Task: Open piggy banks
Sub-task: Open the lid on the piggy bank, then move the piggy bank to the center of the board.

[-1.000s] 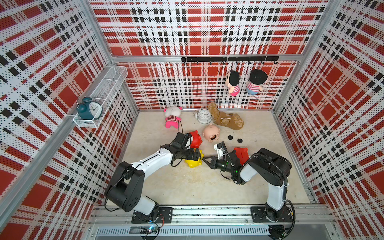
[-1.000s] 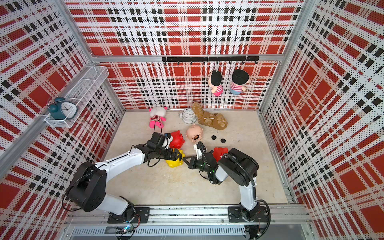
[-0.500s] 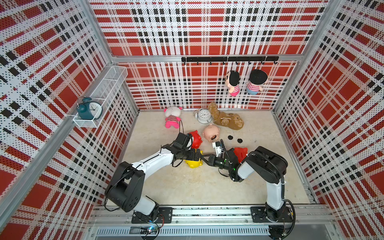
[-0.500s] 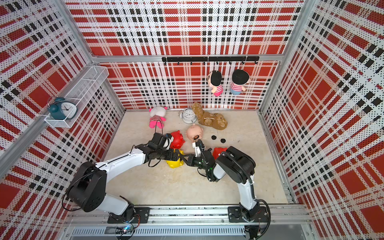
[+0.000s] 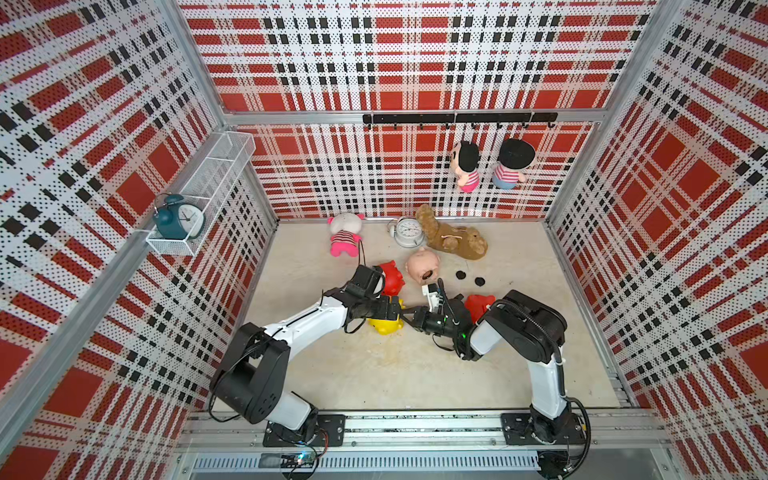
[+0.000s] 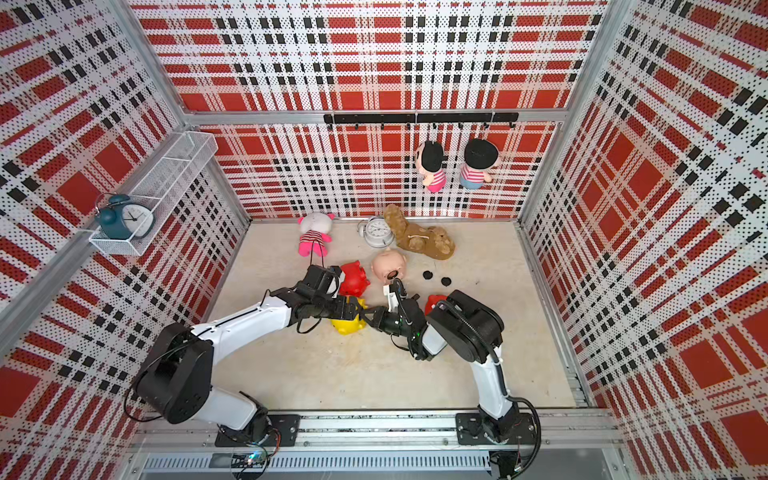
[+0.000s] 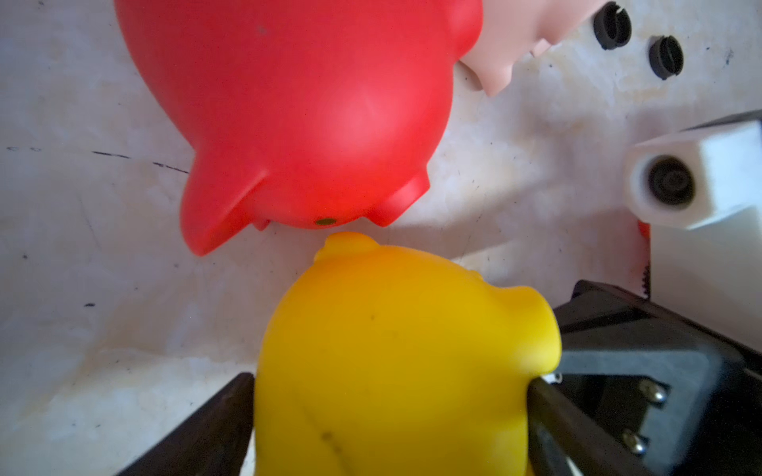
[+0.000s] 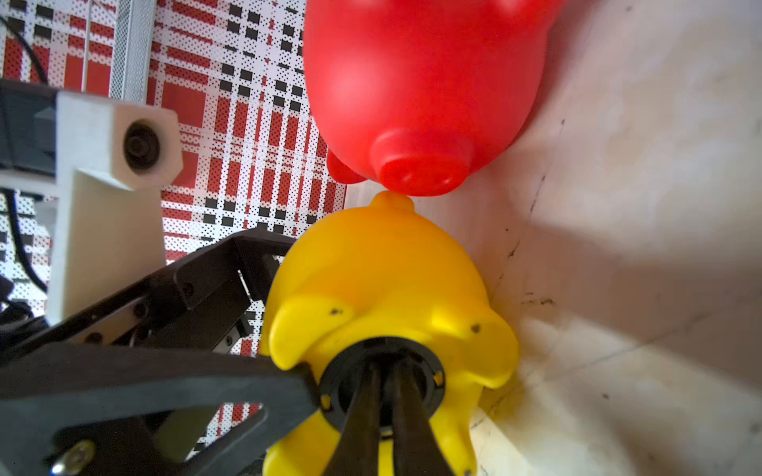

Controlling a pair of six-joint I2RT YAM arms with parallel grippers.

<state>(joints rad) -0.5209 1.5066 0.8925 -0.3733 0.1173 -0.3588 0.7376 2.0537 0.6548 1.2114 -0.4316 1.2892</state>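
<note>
A yellow piggy bank (image 5: 386, 325) (image 6: 348, 326) lies on its side mid-floor. My left gripper (image 7: 389, 395) is open around its body, one finger on each flank. The right gripper (image 8: 383, 366) has its two fingers pressed together in the middle of the pig's round black belly plug (image 8: 342, 383). A red piggy bank (image 5: 391, 278) (image 7: 309, 111) touches the yellow one's top with its snout. A second red piggy bank (image 5: 480, 305) lies behind my right wrist. The pale pink piggy bank (image 5: 422, 264) shows an open belly hole.
Two loose black plugs (image 5: 460, 274) (image 5: 480, 281) lie right of the pink pig. A striped plush toy (image 5: 345, 237), a white alarm clock (image 5: 409, 232) and a brown plush dog (image 5: 453, 241) sit by the back wall. A wire shelf (image 5: 208, 183) holds a teal clock.
My right gripper has pushed left onto the yellow pig's plug. The left arm and the pigs have stayed put.
</note>
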